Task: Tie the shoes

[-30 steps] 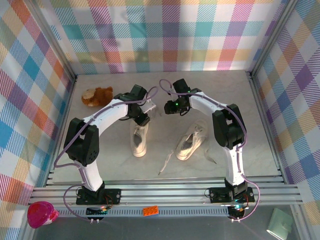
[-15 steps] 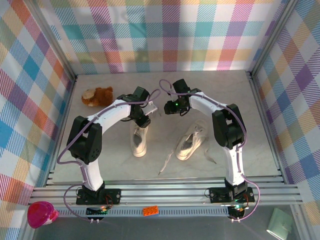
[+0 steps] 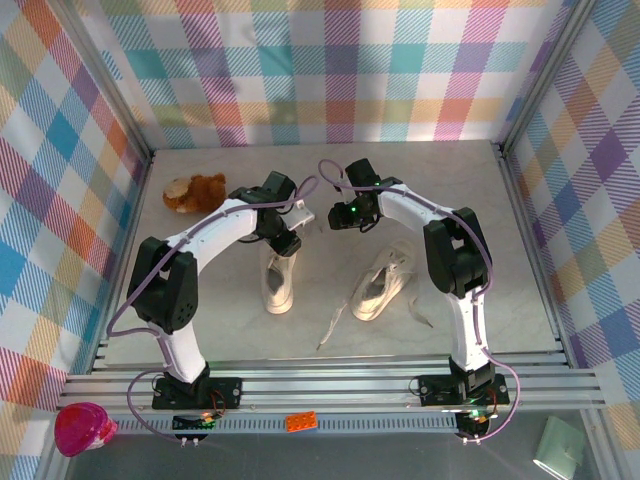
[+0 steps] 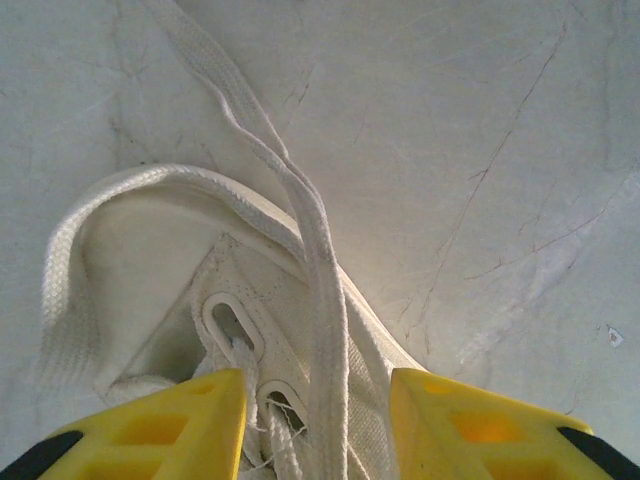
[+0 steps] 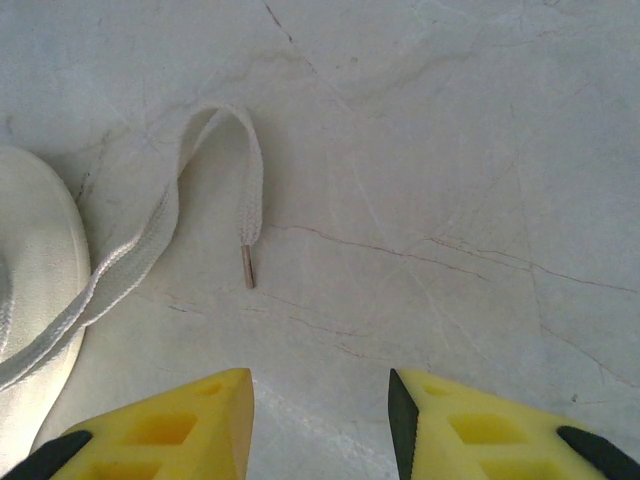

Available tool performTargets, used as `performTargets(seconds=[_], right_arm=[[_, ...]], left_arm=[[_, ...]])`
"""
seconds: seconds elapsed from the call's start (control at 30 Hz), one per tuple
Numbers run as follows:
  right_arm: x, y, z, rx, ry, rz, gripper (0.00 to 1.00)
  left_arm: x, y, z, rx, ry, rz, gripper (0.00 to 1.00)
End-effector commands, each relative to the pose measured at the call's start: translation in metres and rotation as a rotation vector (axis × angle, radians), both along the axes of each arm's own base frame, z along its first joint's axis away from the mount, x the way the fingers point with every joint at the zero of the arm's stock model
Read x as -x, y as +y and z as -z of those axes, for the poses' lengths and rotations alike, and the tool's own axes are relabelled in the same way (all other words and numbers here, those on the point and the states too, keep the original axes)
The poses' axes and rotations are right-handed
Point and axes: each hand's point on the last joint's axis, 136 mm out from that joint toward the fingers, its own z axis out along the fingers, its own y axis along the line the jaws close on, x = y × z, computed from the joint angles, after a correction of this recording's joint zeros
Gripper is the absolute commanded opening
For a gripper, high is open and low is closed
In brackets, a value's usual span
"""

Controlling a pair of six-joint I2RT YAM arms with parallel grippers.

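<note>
Two cream canvas shoes lie on the marble table, the left shoe [image 3: 278, 280] and the right shoe [image 3: 380, 285], both with loose laces. My left gripper [image 3: 287, 240] hangs over the far end of the left shoe. In the left wrist view this gripper [image 4: 316, 385] is open, its yellow fingers [image 4: 170, 420] on either side of a flat white lace [image 4: 322, 290] and the eyelets [image 4: 228, 322], not pinching. My right gripper [image 3: 338, 215] is open over bare table [image 5: 320, 375]. A lace end with its aglet [image 5: 247, 265] lies ahead of it, and a shoe's edge [image 5: 30, 250] is at the left.
A brown plush toy [image 3: 195, 190] lies at the back left. The right shoe's laces trail toward the front [image 3: 330, 325] and to the right [image 3: 420, 315]. Plaid walls close in three sides. An aluminium rail [image 3: 330, 385] runs along the front.
The left arm shifted slightly right and came back over the left shoe. The right arm and both shoes stayed put.
</note>
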Motion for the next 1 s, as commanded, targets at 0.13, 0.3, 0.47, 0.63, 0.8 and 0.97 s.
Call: performTargets(seconds=[0.13, 0.3, 0.47, 0.63, 0.8, 0.97], right_arm=[[0.003, -0.001, 0.003, -0.007, 0.035, -0.003, 0.42], [0.003, 0.0, 0.004, -0.011, 0.037, -0.006, 0.42], [0.002, 0.005, 0.005, -0.015, 0.046, -0.023, 0.41], [-0.003, 0.02, -0.001, -0.033, 0.034, -0.07, 0.41], [-0.007, 0.034, -0.008, -0.053, 0.024, -0.116, 0.42], [-0.008, 0.047, -0.005, -0.051, 0.021, -0.174, 0.42]], left_arm=[[0.0, 0.007, 0.016, -0.071, 0.027, -0.013, 0.43], [-0.006, 0.012, 0.027, -0.109, 0.023, -0.032, 0.38], [-0.01, 0.011, 0.007, -0.059, -0.052, -0.061, 0.15], [-0.017, 0.016, -0.021, 0.06, -0.104, -0.15, 0.05], [-0.025, 0.03, -0.027, 0.152, -0.087, -0.275, 0.03], [-0.032, 0.052, -0.013, 0.153, -0.033, -0.416, 0.03]])
